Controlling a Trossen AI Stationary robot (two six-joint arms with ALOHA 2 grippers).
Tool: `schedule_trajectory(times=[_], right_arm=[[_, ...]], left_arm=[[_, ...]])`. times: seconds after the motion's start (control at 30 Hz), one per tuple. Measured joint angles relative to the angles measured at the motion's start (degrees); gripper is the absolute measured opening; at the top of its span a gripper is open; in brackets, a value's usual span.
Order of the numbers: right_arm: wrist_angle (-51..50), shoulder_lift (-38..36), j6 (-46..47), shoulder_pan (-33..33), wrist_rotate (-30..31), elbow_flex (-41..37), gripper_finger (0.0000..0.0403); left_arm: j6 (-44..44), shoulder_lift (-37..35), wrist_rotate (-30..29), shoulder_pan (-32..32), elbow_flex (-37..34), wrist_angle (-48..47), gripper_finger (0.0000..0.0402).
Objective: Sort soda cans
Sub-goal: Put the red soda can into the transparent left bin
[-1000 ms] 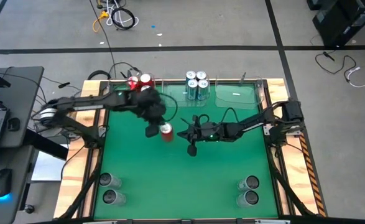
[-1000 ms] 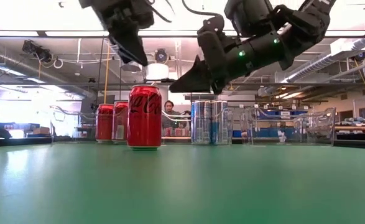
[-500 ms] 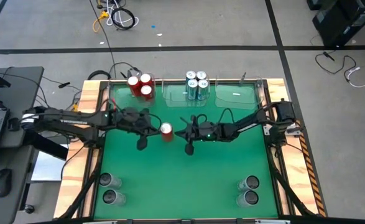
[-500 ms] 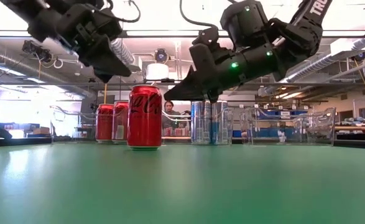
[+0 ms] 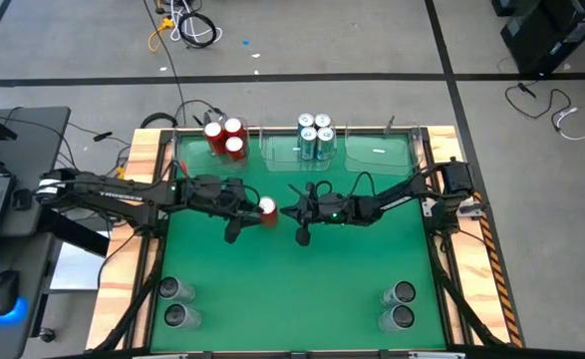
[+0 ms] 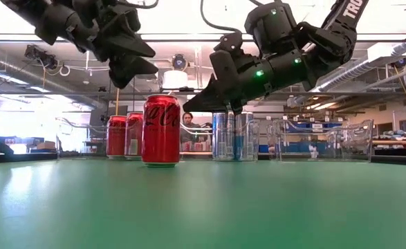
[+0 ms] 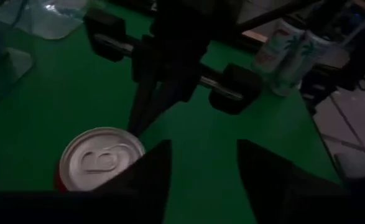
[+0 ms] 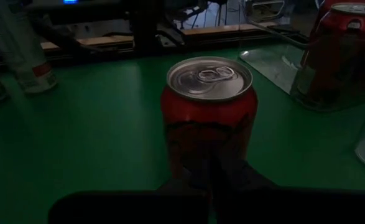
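Now | red can (image 5: 267,208) upright; between left claw (image 5: 234,227), right claw (image 5: 302,225)

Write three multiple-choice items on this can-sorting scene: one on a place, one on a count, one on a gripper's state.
1. Where does the lone red can stand?
A. mid-table between the two grippers
B. inside a far bin
C. at the near left corner

2. How many red cans stand in the far left bin?
A. one
B. three
C. five

3. How are the left gripper fingers?
A. shut on the can
B. apart, holding nothing
C. out of view

Answers:
1 A: the high view shows it on the green mat between the left gripper and the right gripper.
2 B: three silvery tops show there.
3 B: the left wrist view shows a gap between the fingers, the can beside them.
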Motion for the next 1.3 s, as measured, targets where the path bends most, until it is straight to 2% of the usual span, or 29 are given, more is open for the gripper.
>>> schedule_trajectory(times=[0.27,0.5,0.63,1.3], right_arm=[[-0.1,0.0,-0.2,0.0,0.0,0.0,0.0],[-0.1,0.0,-0.2,0.0,0.0,0.0,0.0],[-0.1,0.0,-0.2,0.0,0.0,0.0,0.0],[-0.3,0.0,-0.2,0.0,0.0,0.0,0.0]], left_arm=[[-0.2,0.0,-8.8,0.1,0.0,-3.0,0.0322],[-1.8,2.2,-10.9,0.1,0.0,-7.0,0.0388],[-1.3,4.4,-11.9,0.1,0.1,-5.1,0.0399],[3.3,15.2,-14.1,0.1,0.1,4.0,0.0397]])
